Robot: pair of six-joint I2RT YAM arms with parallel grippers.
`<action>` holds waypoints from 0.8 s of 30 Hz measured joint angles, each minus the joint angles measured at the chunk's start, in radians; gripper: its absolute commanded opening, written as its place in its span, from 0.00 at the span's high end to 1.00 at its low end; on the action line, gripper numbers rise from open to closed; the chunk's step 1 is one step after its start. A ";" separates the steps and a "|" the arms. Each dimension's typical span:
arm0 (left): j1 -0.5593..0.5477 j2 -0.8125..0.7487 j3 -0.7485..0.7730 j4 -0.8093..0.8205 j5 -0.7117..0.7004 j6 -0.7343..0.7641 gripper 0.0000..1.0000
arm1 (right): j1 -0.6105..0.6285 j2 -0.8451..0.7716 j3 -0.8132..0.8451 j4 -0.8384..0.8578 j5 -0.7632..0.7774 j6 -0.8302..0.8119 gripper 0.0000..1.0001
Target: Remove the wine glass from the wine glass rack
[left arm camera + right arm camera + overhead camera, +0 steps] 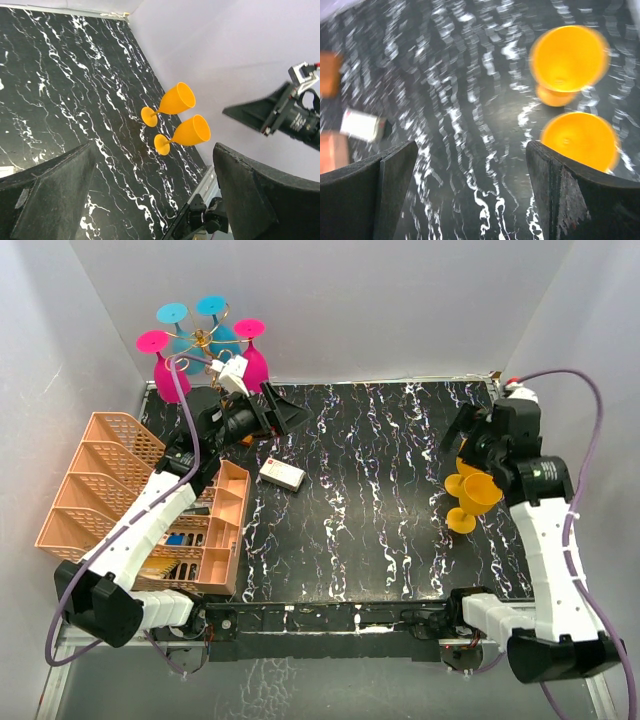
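The gold wire wine glass rack [205, 340] stands at the back left corner. Two pink wine glasses [168, 368] and two cyan ones [213, 322] hang upside down on its arms. Its wooden base is hidden behind my left arm. My left gripper [280, 412] is open and empty, just to the right of the rack and below the pink glass [253, 355]; its wrist view [155, 200] faces away across the table. My right gripper [465, 435] is open and empty in its wrist view [472, 195], just above two orange glasses [480, 492].
The two orange glasses [175, 100] [568, 60] stand on the black marble table at the right. A peach lattice basket [110, 490] lies at the left edge. A small white box [282, 474] lies right of it on the table.
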 measured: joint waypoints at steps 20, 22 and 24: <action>0.081 0.167 0.531 -0.390 -0.292 0.253 0.03 | 0.172 -0.355 -0.438 0.350 -0.400 -0.259 0.01; 0.127 0.216 0.592 -0.419 -0.289 0.257 0.03 | 0.191 -0.397 -0.467 0.362 -0.376 -0.264 0.01; 0.175 0.269 0.659 -0.460 -0.283 0.258 0.03 | 0.209 -0.444 -0.499 0.379 -0.349 -0.270 0.01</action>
